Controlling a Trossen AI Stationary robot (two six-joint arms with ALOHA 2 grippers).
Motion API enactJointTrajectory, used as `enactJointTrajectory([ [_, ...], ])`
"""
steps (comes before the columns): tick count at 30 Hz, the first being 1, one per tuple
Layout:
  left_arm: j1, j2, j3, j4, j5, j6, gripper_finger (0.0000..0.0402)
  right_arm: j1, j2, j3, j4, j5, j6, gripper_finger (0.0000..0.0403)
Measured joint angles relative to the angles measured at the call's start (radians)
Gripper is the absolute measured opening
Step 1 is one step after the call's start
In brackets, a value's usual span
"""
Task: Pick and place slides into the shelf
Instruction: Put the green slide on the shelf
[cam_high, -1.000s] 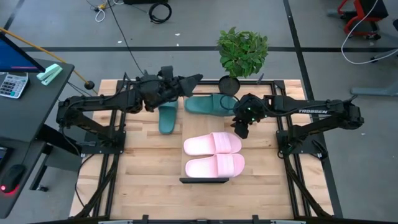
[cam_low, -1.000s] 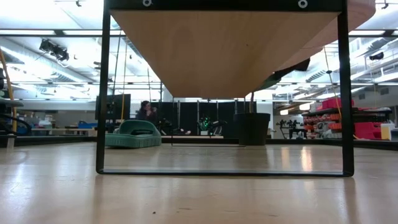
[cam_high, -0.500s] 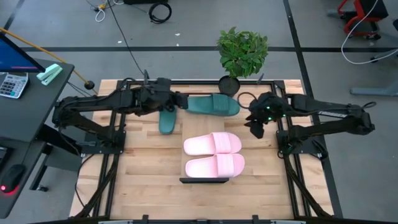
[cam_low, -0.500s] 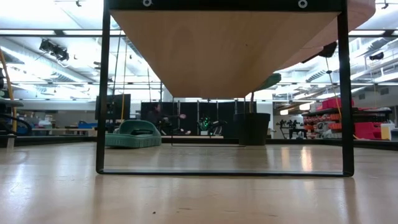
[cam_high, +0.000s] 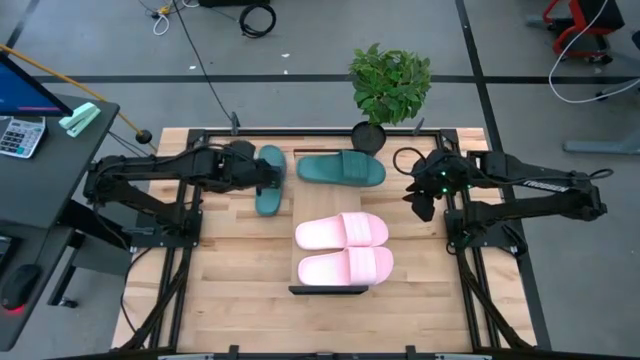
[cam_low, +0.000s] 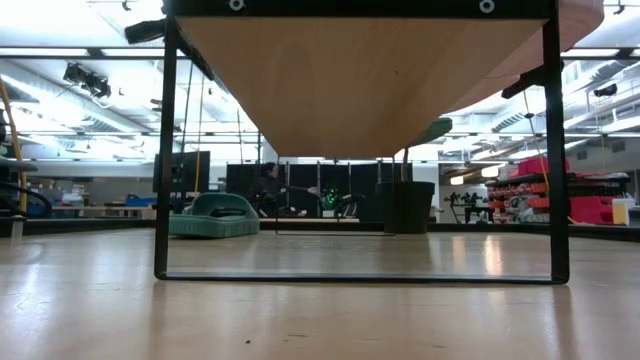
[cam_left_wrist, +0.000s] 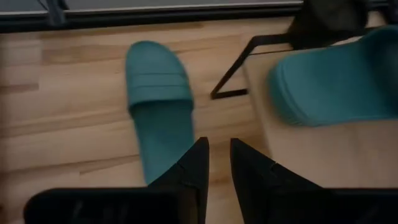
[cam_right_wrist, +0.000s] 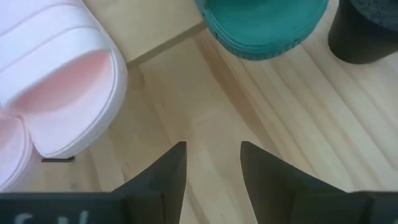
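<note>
1. Lying side by side on the near part of the shelf (cam_high: 292, 268), the two pink slides (cam_high: 343, 249) touch each other.
2. Farther back, one teal slide (cam_high: 341, 168) rests on the shelf's far end.
3. The other teal slide (cam_high: 268, 180) lies on the tabletop (cam_high: 230, 280) beside the shelf.
4. The left gripper (cam_left_wrist: 217, 163) hovers over it, fingers narrowly parted, gripping nothing.
5. The right gripper (cam_right_wrist: 211, 163) waits beyond the shelf's right side, fingers spread, empty.

Colours on the plank table (cam_high: 230, 290)

Two pale pink slides (cam_high: 342, 249) on the light wood shelf (cam_high: 300, 250); two dark teal slides (cam_high: 341, 168), one beyond them on it, one left of it; black arms; green plant (cam_high: 390, 84) in black pot.
</note>
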Motion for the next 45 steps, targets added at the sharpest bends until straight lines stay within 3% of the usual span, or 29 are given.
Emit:
enactJointTrajectory([
  [4,-0.032,-0.013,-0.1,0.013,0.029,-0.097,0.0061,0.0,0.0,0.0,-0.019,0.008,0.0,0.0158],
  [8,-0.079,-0.063,-0.261,0.128,0.057,-0.237,0.0048,0.0,0.0,0.0,-0.023,0.009,-0.008,0.0158],
  [16,-0.127,-0.194,-0.598,0.406,-0.045,-0.641,0.0032,-0.002,0.0,0.0,-0.023,0.03,-0.008,0.0158],
  [22,-0.149,-0.216,-0.758,0.598,-0.141,-0.924,0.005,-0.002,0.001,0.0,-0.026,0.054,0.004,0.0158],
  [26,-0.144,-0.215,-0.8,0.689,-0.176,-0.956,0.0064,-0.002,0.001,0.0,-0.028,0.069,0.024,0.0158],
  [32,-0.115,-0.218,-0.801,0.716,-0.384,-0.997,0.0088,-0.002,0.001,0.0,-0.027,0.085,0.051,0.0158],
  [41,-0.001,-0.167,-0.8,0.842,-0.37,-0.96,0.0128,-0.002,0.001,0.0,-0.026,0.084,0.072,0.0166],
  [45,0.037,-0.126,-0.8,0.883,-0.316,-0.934,0.0162,-0.002,0.001,0.0,-0.027,0.084,0.096,0.0183],
])
